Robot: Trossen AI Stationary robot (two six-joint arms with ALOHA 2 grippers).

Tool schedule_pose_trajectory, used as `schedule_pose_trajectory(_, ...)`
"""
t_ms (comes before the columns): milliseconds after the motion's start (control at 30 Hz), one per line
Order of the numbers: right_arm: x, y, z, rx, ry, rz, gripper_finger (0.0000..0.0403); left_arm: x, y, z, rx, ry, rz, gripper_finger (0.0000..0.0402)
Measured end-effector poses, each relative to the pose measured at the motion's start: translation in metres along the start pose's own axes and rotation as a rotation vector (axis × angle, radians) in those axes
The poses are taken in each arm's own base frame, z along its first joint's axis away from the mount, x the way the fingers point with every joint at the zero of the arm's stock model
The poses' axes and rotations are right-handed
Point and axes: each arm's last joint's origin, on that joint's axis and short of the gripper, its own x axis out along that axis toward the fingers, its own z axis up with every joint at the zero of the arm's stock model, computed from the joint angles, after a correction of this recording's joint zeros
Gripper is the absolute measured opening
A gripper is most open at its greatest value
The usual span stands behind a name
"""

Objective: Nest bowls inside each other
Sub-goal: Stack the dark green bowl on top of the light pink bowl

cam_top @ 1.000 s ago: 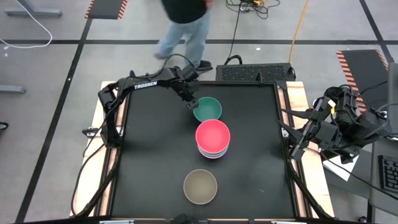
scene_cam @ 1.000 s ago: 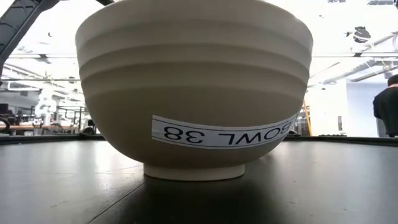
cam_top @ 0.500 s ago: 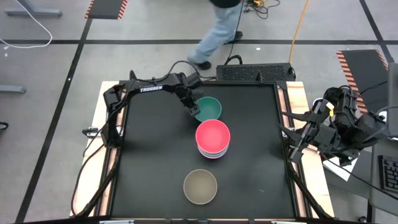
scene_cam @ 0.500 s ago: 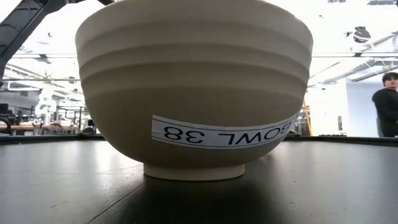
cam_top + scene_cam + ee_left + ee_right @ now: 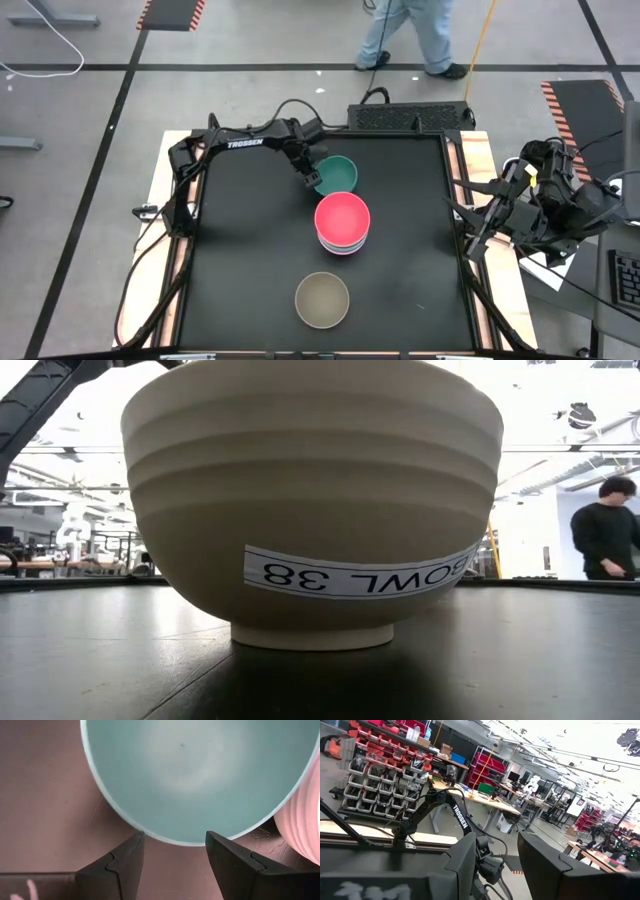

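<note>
In the high view, the left hand is reaching into the upper middle of the black desk, sitting at the left rim of the teal bowl. The left wrist view is showing its two dark fingers spread apart and just short of the teal bowl's near edge, with nothing pinched between them. Just below the teal bowl, near the centre of the frame, a stack of bowls topped by the red-pink bowl is standing, its pale ribbed side peeking in at the right edge of the wrist view. Lower down, the olive-grey bowl is sitting alone near the bottom centre; it is filling the low view, wearing a label. The right hand is waiting off the desk's right edge, its fingers parted and holding nothing. A person is walking across the floor at the top of the frame.
</note>
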Motion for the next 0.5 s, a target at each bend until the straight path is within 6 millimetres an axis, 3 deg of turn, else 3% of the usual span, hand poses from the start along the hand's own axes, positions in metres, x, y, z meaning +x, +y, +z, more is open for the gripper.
schedule_pose_trajectory(500,0.0,0.0,0.0,0.0,0.0,0.0,0.0141,-0.0016,0.0003,0.005,0.011,-0.044,0.02,0.0214)
